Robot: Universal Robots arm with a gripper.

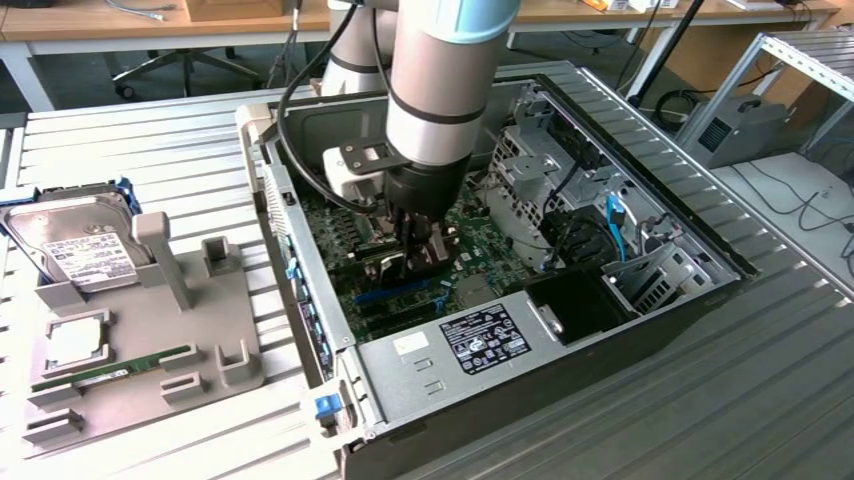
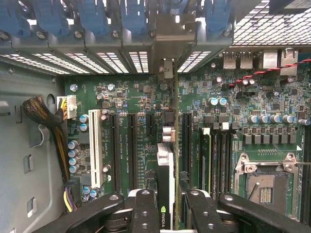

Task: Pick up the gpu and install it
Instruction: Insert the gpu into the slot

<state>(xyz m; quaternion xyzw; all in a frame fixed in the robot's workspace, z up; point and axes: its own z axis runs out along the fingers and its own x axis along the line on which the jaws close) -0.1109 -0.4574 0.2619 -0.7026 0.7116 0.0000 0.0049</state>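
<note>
Gripper (image 1: 416, 262) clamped on the gpu (image 2: 165, 160) inside the open computer case (image 1: 638, 345)
On the exterior view's left, a hard drive (image 1: 83, 250) and RAM stick (image 1: 114, 370) lie on a grey tray (image 1: 200, 335); further right, the gpu stands edge-on between the fingers (image 2: 146, 208), over the motherboard (image 2: 141, 97) slots.

In the exterior view we find the open computer case (image 1: 601, 390) in the middle of the frame, on the table (image 1: 761, 400). The motherboard (image 1: 478, 240) lies on its floor and the power supply (image 1: 454, 350) sits in its lower corner. The gripper (image 1: 420, 255) hangs inside the case above the board, with the gpu (image 2: 165, 170) on edge between its fingers (image 2: 145, 208), seemingly over a slot. At the frame's left sits a holder (image 1: 200, 330), with the hard drive (image 1: 74, 245) at upper left and the RAM stick (image 1: 114, 368) below it.
</note>
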